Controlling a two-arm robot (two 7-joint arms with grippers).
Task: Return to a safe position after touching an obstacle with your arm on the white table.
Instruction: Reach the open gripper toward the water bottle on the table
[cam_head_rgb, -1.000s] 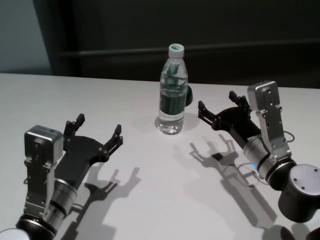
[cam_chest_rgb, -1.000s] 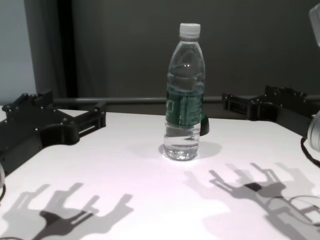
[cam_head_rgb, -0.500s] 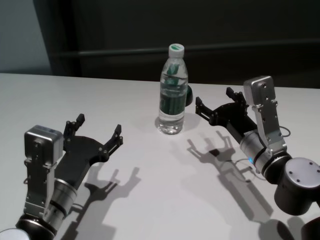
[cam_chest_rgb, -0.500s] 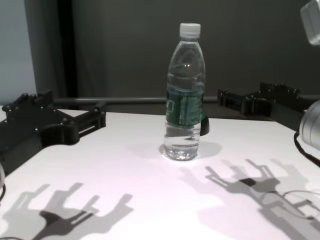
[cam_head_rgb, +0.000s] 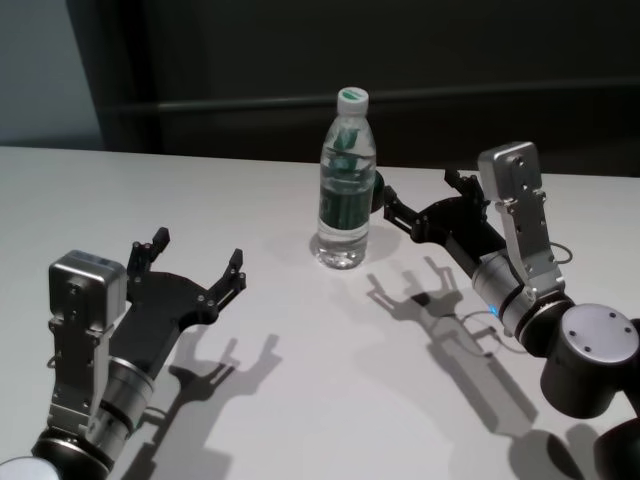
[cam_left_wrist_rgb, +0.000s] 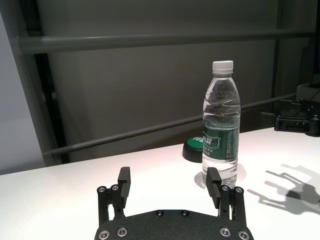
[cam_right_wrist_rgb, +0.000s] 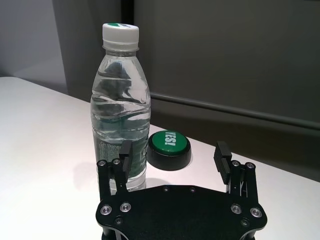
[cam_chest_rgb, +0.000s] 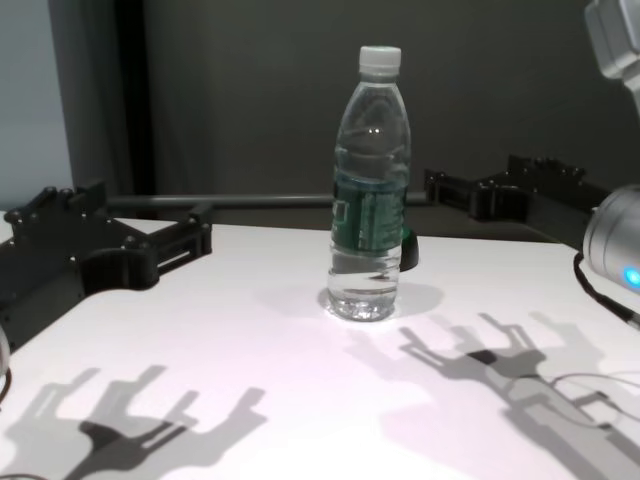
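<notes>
The right pincer (cam_head_rgb: 425, 205), at centre-right of the head view, had advanced toward the obstacle (cam_head_rgb: 346, 180) over the preceding second, moving up and left in the frame until its nearer fingertip stood just beside the bottle's label band. Contact could not be confirmed from any view; in the right wrist view one finger (cam_right_wrist_rgb: 125, 152) overlapped the bottle (cam_right_wrist_rgb: 120, 107), but a gap could not be ruled out. The jaws stood wide apart and held nothing. This placed the task at or just before the touch step, and the withdrawal to a safe position appeared not to have begun. The left pincer (cam_head_rgb: 195, 260), at lower left of the head view, had not moved; it hung well apart from the bottle, jaws spread wide and empty. The obstacle stood upright at upper centre of the frame on the white bench (cam_head_rgb: 300, 400), long axis vertical, white cap uppermost, and showed no tilt or displacement across the interval. A small dark rounded object with a green top (cam_right_wrist_rgb: 169, 149) sat on the bench just behind the bottle. A tall, narrow-based bottle would likely tip under sideways force, so any retreat would call for a clean pull-back away from it.
</notes>
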